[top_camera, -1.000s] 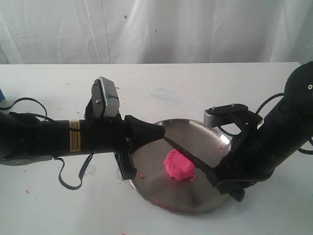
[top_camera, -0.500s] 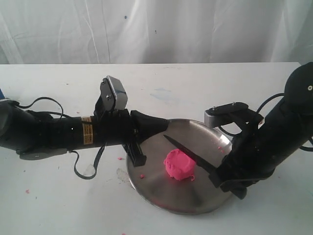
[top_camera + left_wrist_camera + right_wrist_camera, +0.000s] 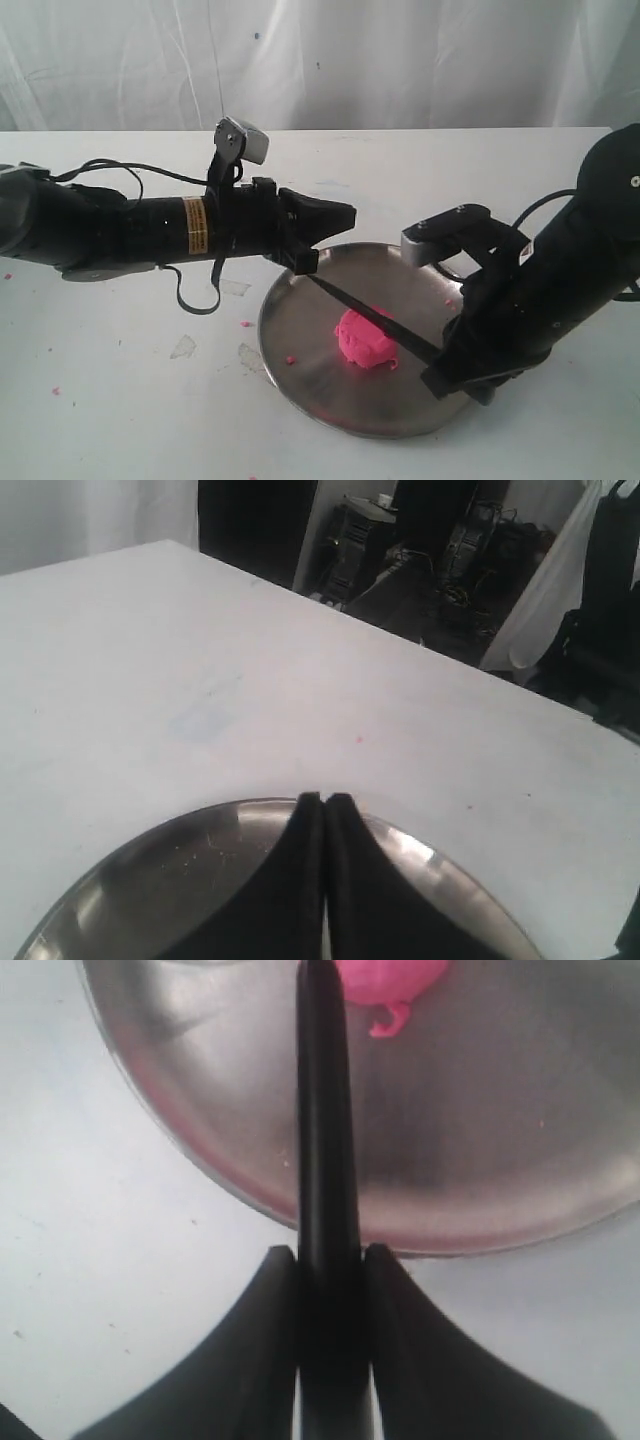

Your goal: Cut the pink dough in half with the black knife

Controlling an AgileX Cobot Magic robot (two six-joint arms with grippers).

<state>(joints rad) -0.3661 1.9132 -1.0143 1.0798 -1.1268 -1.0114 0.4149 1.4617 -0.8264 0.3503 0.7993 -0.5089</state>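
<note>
White table [image 3: 420, 160] (crumb-speckled) before a white curtain [image 3: 400, 60]

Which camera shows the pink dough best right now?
The exterior view: the whole pink dough sits on the steel plate under the black knife. The right wrist view catches only its edge; the left wrist view shows none.

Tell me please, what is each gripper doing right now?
Left gripper: closed, holding nothing visible.
Right gripper: closed on the long black knife.
</note>
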